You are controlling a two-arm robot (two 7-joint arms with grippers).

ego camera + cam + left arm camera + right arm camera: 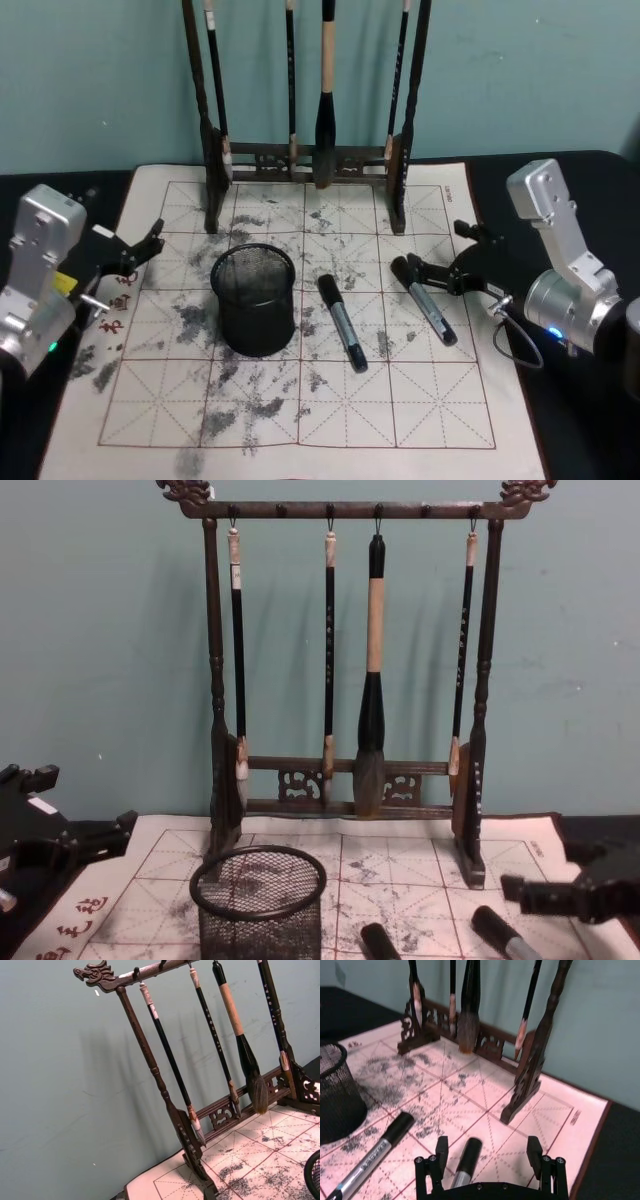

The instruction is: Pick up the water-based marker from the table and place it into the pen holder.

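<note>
The marker (425, 302) lies on the right of the ink-stained paper mat (440, 420), its long axis running from a far cap to a near-right tail. The right gripper (440, 250) hovers at the cap end, jaws wide open and holding nothing, one finger on each side of the cap. A second marker (342, 322) lies between it and the pen holder (253, 300), which stands to the left. The left gripper (140, 250) sits open and empty at the mat's left edge, well apart, so the right arm is likely the one to grasp.
</note>
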